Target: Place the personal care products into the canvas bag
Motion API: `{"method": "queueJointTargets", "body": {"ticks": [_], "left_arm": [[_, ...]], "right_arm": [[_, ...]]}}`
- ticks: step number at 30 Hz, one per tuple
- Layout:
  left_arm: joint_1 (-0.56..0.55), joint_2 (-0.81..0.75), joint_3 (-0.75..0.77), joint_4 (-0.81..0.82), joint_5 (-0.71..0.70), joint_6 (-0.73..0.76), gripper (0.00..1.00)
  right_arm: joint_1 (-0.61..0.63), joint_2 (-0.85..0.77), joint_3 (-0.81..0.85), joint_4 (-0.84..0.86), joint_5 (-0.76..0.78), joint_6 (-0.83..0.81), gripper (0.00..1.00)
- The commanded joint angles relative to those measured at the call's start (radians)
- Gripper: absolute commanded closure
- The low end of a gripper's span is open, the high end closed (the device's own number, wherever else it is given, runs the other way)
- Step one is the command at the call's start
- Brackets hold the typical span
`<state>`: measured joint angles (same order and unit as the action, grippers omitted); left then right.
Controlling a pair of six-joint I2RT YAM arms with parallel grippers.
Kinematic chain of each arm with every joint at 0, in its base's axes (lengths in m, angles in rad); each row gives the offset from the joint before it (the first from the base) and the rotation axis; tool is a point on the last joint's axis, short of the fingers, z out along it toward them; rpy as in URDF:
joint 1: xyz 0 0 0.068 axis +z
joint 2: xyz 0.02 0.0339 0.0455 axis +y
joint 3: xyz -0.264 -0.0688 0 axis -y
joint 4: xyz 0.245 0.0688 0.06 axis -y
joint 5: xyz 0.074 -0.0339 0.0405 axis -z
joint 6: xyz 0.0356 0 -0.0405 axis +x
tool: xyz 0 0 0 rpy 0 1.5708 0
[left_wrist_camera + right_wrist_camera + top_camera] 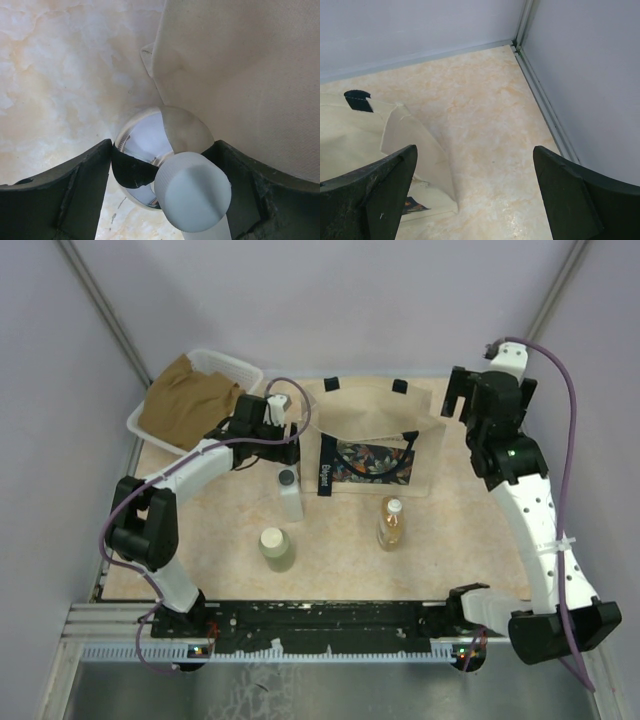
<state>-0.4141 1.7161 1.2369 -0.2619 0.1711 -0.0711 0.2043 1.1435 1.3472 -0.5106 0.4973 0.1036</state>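
Observation:
A clear bottle (145, 135) with a silver cap (192, 190) stands on the table against the left edge of the beige canvas bag (370, 415). My left gripper (162, 146) has its fingers closing on both sides of this bottle, which is still on the table. In the top view the left gripper (283, 418) sits beside the bag's left side. A white bottle with a black cap (289, 492), a pale green bottle (276, 548) and an amber bottle (391, 523) stand in front of the bag. My right gripper (474, 150) hangs open and empty above the bag's right corner (420, 145).
A white plastic tub (225, 362) with brown cloth (185, 405) stands at the back left, just behind my left arm. Grey walls close in the back and both sides, and a metal rail (545, 105) runs along the right edge.

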Motion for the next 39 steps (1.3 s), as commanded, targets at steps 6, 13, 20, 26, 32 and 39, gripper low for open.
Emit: {"method": "queueJointTargets", "body": {"ticks": [6,13,20,26,32,39], "left_arm": [[-0.002,0.008,0.003,0.049,0.043,0.010,0.41],[-0.003,-0.010,0.003,0.040,0.036,0.016,0.75],[-0.003,-0.028,0.009,0.026,0.020,0.031,0.91],[-0.003,-0.040,0.014,0.012,0.002,0.038,1.00],[-0.002,-0.032,0.057,-0.041,-0.045,0.046,1.00],[0.011,-0.065,0.079,-0.069,-0.101,0.050,1.00]], "right_arm": [[-0.006,-0.056,-0.021,0.011,0.031,-0.020,0.01],[-0.006,-0.061,-0.025,0.006,0.034,-0.020,0.01],[-0.006,-0.067,-0.030,-0.011,0.043,-0.015,0.01],[-0.006,-0.075,-0.052,-0.019,0.042,-0.012,0.01],[-0.005,-0.088,-0.073,-0.020,0.024,0.015,0.01],[-0.005,-0.118,-0.107,-0.029,0.009,0.017,0.01]]}}
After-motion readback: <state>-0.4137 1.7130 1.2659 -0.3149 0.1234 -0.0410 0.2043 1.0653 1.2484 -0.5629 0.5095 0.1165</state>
